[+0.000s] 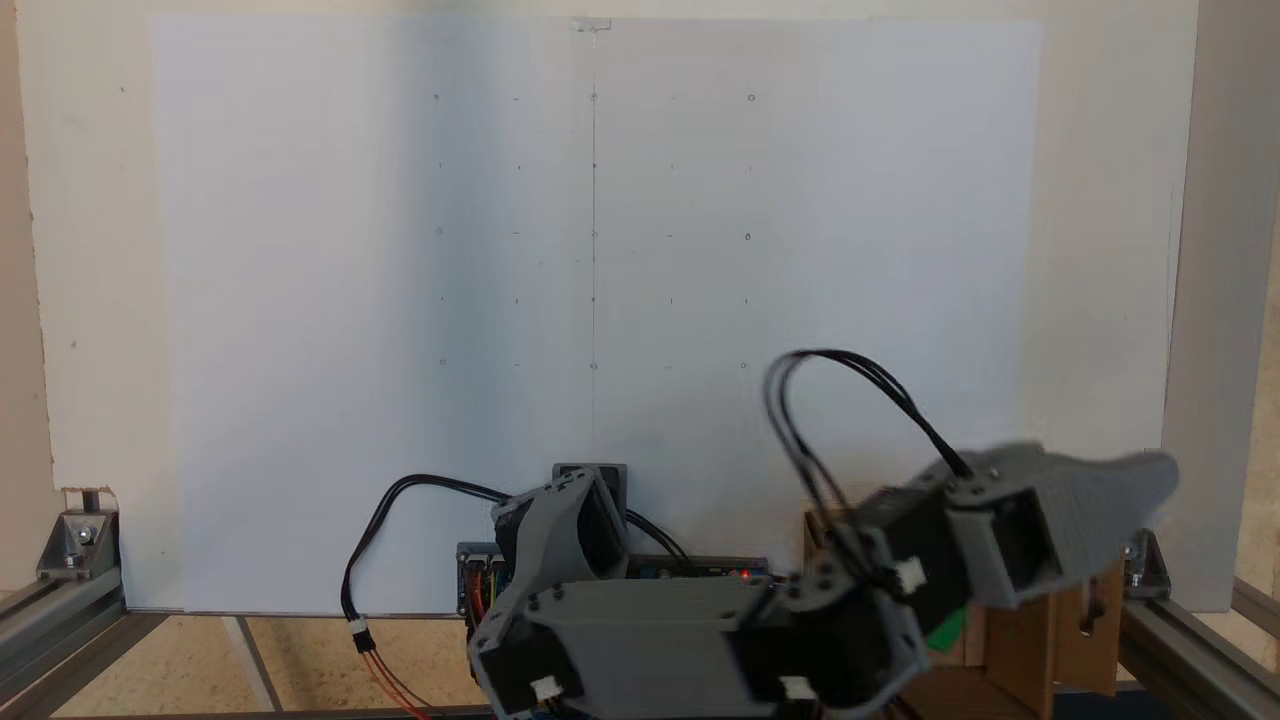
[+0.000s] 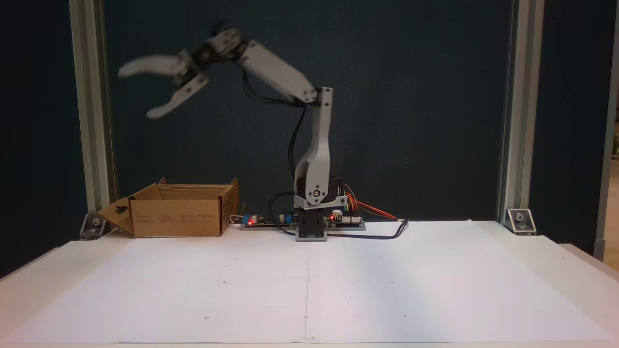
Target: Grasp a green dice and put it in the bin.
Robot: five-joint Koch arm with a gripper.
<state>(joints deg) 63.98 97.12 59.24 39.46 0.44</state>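
Green dice [image 1: 945, 629]: we see a green patch below the blurred gripper, over the open top of the bin [image 1: 1020, 640], at the lower right of a fixed view; whether it rests inside we cannot tell. In the front fixed view we find the gripper [image 2: 138, 93] raised high above the bin [image 2: 176, 217], its jaws spread wide with nothing between them. White paper [image 2: 309, 280] covers the table.

arm [image 2: 316, 145]: grey shells | black cables | fingers [image 2: 159, 108] pale, blurred, apparently curved
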